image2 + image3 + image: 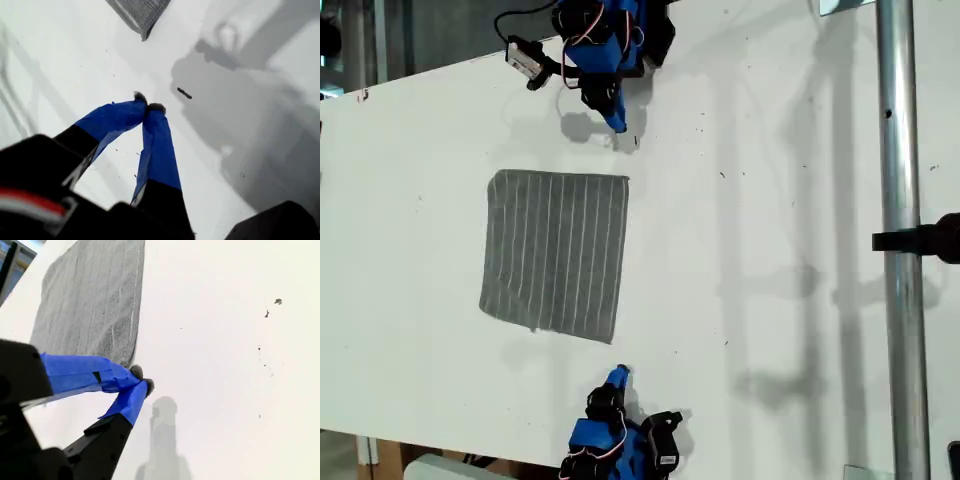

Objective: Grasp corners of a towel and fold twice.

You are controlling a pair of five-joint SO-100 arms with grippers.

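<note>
On the table (770,200): the towel (557,252) lies flat at 9 o'clock of the exterior view's centre; no writing is legible.
Edges: bare room all round, open toward 3 o'clock.
First hand (148,106): clenched, empty, near one corner (145,32).
Second hand (141,379): clenched, empty, just beside the towel's edge.

White table (770,250), flat, slightly scuffed with tiny dark specks. Vertical metal pole (902,200) along the exterior view's right, black clamp (920,240) gripping it about halfway up. Small dark fleck (184,93) lying loose on the tabletop.
</note>
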